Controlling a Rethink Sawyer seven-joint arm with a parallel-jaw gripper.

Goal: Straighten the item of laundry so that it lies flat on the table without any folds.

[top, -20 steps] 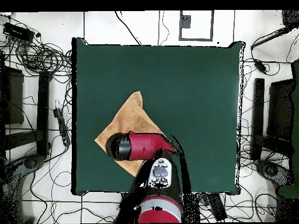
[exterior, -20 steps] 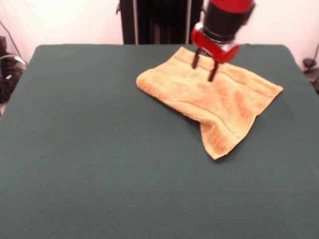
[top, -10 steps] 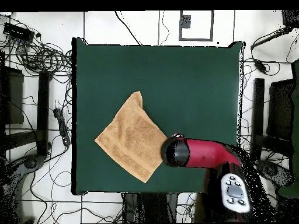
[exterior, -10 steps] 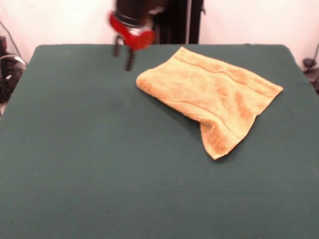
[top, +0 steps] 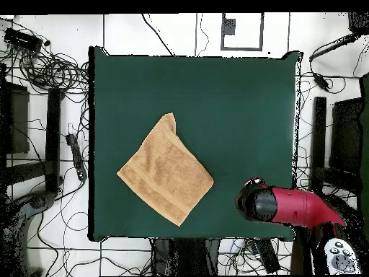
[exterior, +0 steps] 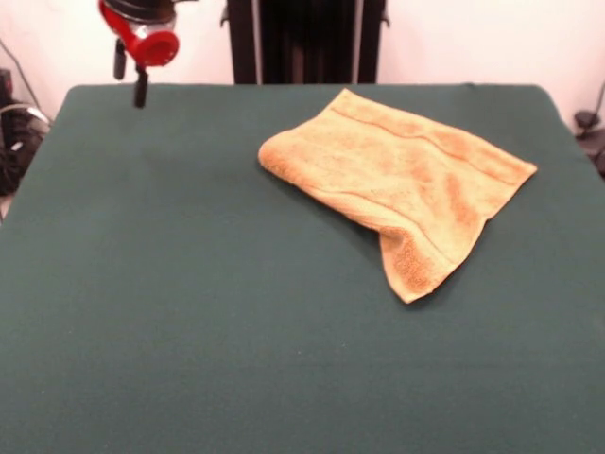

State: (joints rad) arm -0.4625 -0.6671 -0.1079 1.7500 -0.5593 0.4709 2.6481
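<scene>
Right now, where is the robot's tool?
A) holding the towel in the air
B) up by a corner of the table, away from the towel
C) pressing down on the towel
B: the tool hangs over the table near its corner, well apart from the towel, which lies there untouched with one corner folded.

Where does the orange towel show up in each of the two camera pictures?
Front view: the towel lies right of centre, toward the far side of the green table, one corner folded over toward the camera.
Overhead view: the towel lies left of centre, near the bottom edge.
Shared landmark: the gripper, away from the towel.
</scene>
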